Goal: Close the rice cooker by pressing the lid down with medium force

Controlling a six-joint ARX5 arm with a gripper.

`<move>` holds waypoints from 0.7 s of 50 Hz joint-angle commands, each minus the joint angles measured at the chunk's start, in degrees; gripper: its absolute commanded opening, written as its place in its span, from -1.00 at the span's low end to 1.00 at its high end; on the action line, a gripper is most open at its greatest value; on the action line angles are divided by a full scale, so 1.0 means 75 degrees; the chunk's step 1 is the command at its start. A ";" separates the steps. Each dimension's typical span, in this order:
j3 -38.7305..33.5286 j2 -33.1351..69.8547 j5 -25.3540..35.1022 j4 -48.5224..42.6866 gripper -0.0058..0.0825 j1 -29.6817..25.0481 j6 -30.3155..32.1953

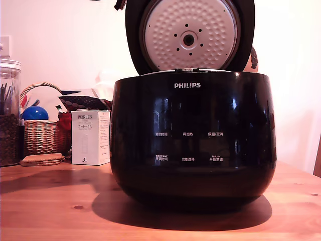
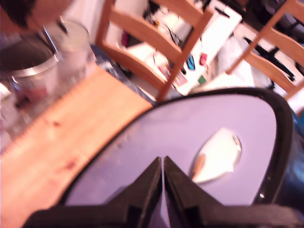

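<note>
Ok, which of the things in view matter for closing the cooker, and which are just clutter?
For the job:
rice cooker
lid, standing open
gripper, fingers together, clear of the lid's outer face

Lying about:
PORLEX box
wicker basket
blue ball
glass jar
wooden chairs

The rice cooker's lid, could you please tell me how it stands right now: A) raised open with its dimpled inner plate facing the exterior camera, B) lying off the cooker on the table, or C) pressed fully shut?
A: the lid stands raised behind the rice cooker, and its dimpled inner plate with centre holes faces the exterior camera.
</note>
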 commanded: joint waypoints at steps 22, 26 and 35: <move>-0.0259 -0.0321 -0.0425 0.0664 -0.92 -0.0428 -0.0114; -0.0889 -0.0726 -0.0458 0.1046 -0.92 -0.0420 -0.0090; -0.2780 -0.1818 -0.0778 0.1950 -0.92 -0.0382 -0.0122</move>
